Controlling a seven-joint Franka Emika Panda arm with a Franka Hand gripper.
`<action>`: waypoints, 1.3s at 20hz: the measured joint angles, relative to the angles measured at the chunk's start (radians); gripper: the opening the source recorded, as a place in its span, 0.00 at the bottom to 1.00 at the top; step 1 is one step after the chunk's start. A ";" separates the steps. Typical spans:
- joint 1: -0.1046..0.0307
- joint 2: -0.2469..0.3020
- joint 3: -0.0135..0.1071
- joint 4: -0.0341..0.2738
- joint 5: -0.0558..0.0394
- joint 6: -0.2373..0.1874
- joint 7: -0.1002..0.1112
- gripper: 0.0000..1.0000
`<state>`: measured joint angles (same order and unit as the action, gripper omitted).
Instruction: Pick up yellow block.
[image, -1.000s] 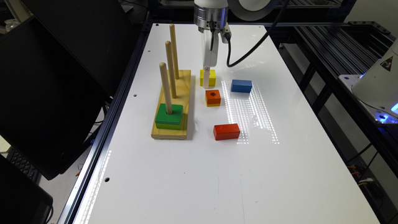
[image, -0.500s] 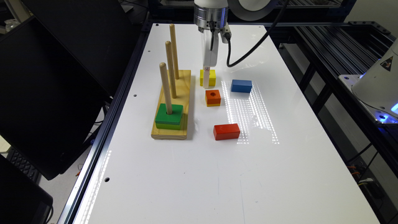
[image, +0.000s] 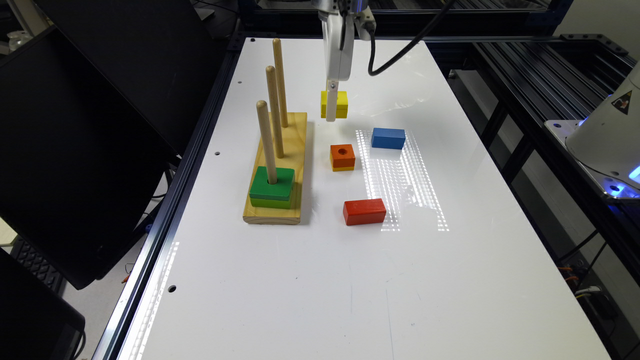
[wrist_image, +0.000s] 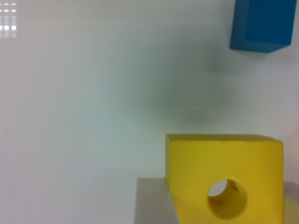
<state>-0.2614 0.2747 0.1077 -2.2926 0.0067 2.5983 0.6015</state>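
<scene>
The gripper (image: 331, 107) holds the yellow block (image: 338, 104) pinched between its fingers (wrist_image: 154, 201), up near the far end of the white table (image: 310, 280), beside the wooden peg board (image: 276, 170). The grab looks done, so the next move is a slow, straight lift. Compared with a second ago, the block sits a bit higher, above its shadow.

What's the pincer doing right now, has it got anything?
Pincer: closed on the yellow block, held above the table.
</scene>
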 joint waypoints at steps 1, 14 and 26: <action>0.000 -0.020 0.000 0.000 0.0014 -0.019 0.000 0.00; 0.000 -0.076 0.001 -0.008 0.0056 -0.071 0.000 0.00; 0.000 -0.136 0.002 -0.009 0.0079 -0.121 0.000 0.00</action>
<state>-0.2613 0.1387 0.1097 -2.3015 0.0146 2.4770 0.6015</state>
